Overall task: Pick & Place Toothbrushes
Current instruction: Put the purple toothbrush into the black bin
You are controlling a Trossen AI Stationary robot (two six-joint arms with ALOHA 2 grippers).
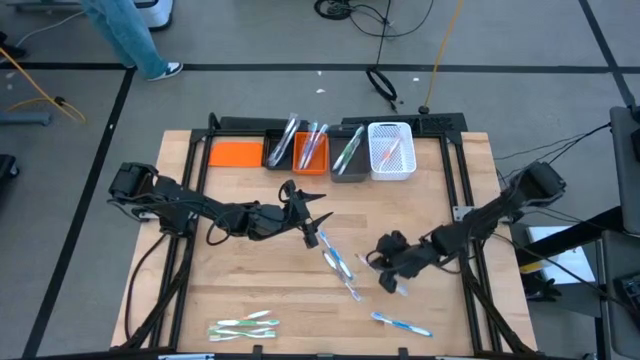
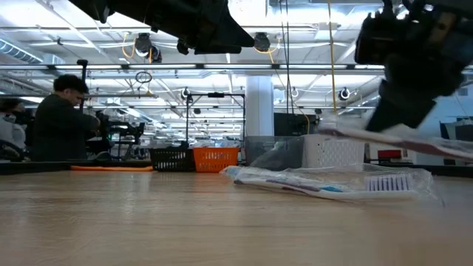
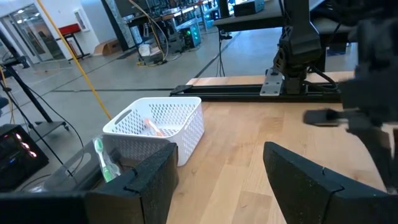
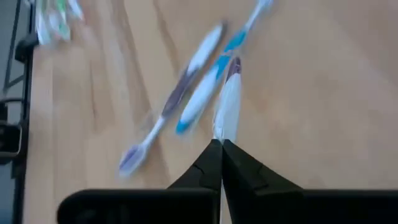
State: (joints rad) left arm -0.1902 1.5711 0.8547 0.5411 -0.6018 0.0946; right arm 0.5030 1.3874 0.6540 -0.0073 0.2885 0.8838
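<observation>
My right gripper (image 4: 221,148) hangs over the table's right half (image 1: 390,275), shut on a pale toothbrush (image 4: 229,102) that shows above the wood in the low view (image 2: 403,138). Loose toothbrushes lie flat on the table: two under it (image 4: 202,93) (image 4: 163,115), a wrapped one (image 2: 325,183), one near the front right (image 1: 400,323), and a bunch at the front left (image 1: 240,327). My left gripper (image 3: 217,180) waits open above the table's middle (image 1: 312,218), pointing toward the white basket (image 3: 158,124). My right gripper pinches the toothbrush (image 4: 224,132) partway along between its two fingertips, slanting down from the table's right side. The brush runs on in line with the fingers, past their tips. It is lifted clear of the table, close to level in the low view.
Along the far edge stand a flat orange lid (image 1: 235,153), a black bin (image 1: 278,152), an orange bin (image 1: 310,152), a grey bin (image 1: 348,158) and the white basket (image 1: 391,150), several with toothbrushes inside. A person (image 2: 63,118) sits beyond the table.
</observation>
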